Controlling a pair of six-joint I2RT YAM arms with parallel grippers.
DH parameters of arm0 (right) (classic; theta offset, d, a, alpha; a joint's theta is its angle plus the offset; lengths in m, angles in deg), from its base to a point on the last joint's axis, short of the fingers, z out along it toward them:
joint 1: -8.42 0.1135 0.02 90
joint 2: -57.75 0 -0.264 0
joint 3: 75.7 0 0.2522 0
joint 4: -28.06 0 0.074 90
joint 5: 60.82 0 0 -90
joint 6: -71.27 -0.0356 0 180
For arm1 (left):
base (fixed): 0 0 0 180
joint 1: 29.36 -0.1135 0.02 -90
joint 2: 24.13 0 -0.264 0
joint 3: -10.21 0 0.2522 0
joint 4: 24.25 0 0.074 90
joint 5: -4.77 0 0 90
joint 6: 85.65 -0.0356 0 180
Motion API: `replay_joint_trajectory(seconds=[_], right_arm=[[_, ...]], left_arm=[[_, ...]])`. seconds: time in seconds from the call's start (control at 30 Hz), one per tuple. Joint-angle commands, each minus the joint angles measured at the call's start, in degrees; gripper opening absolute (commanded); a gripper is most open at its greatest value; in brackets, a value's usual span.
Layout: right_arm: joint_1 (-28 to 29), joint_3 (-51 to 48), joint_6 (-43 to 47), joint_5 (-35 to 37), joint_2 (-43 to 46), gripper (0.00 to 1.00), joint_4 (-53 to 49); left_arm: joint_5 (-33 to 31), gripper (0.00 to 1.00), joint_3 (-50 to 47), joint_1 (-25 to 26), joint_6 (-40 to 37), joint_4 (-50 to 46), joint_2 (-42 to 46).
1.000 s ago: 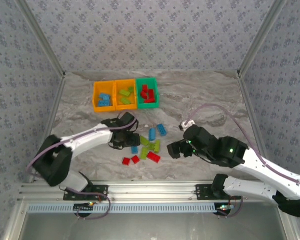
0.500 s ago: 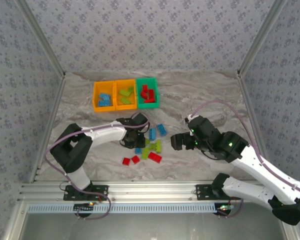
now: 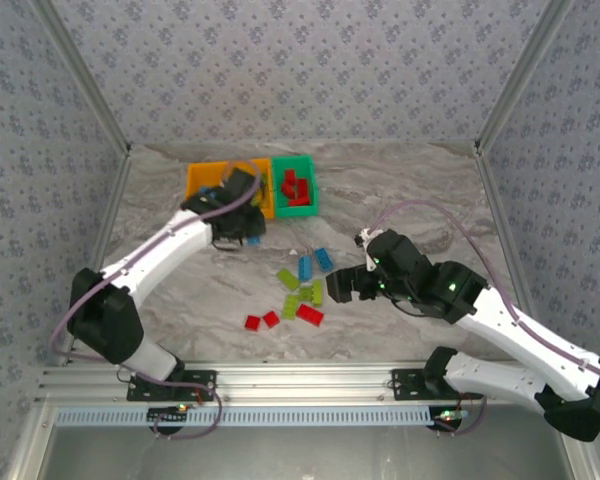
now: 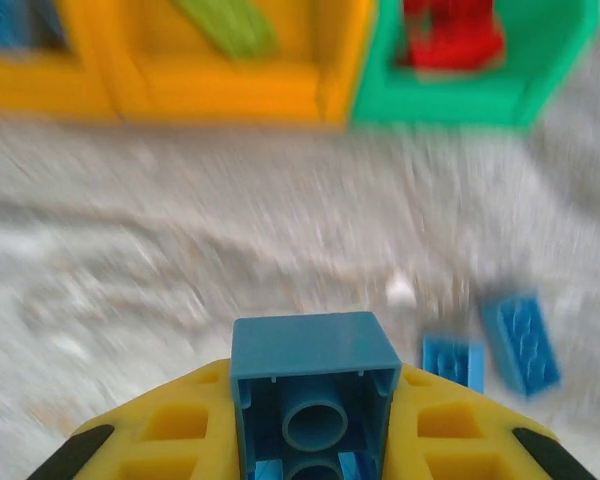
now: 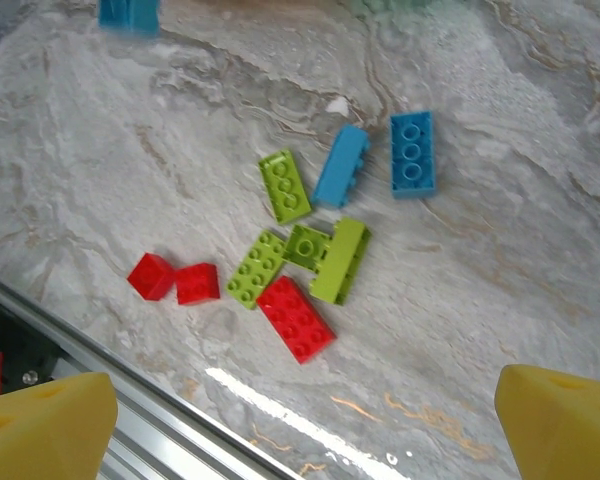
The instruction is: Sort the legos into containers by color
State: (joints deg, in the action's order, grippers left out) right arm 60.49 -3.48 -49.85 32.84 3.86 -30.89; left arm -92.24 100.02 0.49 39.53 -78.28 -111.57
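I've got the blue lego (image 4: 313, 385) pinched in my L gripper (image 4: 315, 445). Its yellow fingers (image 4: 170, 432) are shut tight on both sides of it, w/ the hollow end facing the wrist cam.

In the top view the L gripper (image 3: 244, 232) hangs over the table (image 3: 400, 190) just at 6 o'clock of the bins (image 3: 191, 195). The lego is not in a bin yet.

The bins sit in a row at 12 o'clock on the table: two orange, then the green bin (image 3: 313, 192) at the 3 o'clock end. The green bin has red legos (image 3: 292, 186) in it. On the L wrist cam the mid orange bin (image 4: 230, 95) has a lime lego (image 4: 230, 25) in it. The far-left bin has sth blue in it, but it's too blurry to tell more.

The other legos lie loose in a pile near the table's middle, at 4 o'clock of the L gripper:
- Two blue ones (image 5: 412, 153) at 12 o'clock of the pile.
- Four lime ones (image 5: 340, 260) in the middle.
- One long red (image 5: 296, 318) at 6 o'clock, right beside a lime one.
- Two small red ones (image 5: 197, 283) side by side at 8 o'clock.

My R gripper (image 3: 345, 285) is just at 3 o'clock of the pile. Its fingers (image 5: 45, 425) are spread wide apart and hold nothing.
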Motion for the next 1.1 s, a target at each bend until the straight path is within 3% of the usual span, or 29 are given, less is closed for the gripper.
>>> replay_joint_trajectory(seconds=[0.0,0.13,0.27,0.43,0.53,0.67,0.8,0.93,1.07], right_arm=[[0.6,1.9,-0.4,1.6,-0.9,1.00,2.2],[1.8,2.5,-1.3,3.8,-1.0,1.00,0.2],[3.3,1.7,-2.2,6.1,0.1,1.00,-0.8],[5.1,0.9,-3.7,8.1,0.8,1.00,-2.3],[5.8,0.0,-4.5,10.0,1.4,1.00,-2.8],[5.8,-1.3,-8.1,12.5,1.5,1.00,-2.0],[5.1,-1.8,-9.4,12.0,-1.6,1.00,1.4],[3.9,-1.2,-10.8,10.2,-7.6,0.99,3.4],[0.9,-3.0,-11.0,2.9,-13.8,0.98,9.2]], left_arm=[[-0.9,0.20,4.1,-8.7,-6.5,3.2,-2.7],[-0.4,0.20,13.3,-16.7,-8.2,3.4,-13.4],[3.6,0.22,20.7,-21.0,-7.3,6.0,-22.0],[3.9,0.49,34.7,-22.5,-8.6,0.5,-31.1],[2.6,0.55,38.3,-22.4,-8.5,-2.7,-31.0],[4.0,0.66,32.3,-22.0,-5.9,-2.6,-22.8],[6.9,0.71,18.6,-17.9,-6.3,3.9,-6.7],[7.9,0.80,7.5,-11.2,-12.5,7.4,8.9],[12.0,0.89,-2.0,-5.6,-22.3,8.5,22.2]])
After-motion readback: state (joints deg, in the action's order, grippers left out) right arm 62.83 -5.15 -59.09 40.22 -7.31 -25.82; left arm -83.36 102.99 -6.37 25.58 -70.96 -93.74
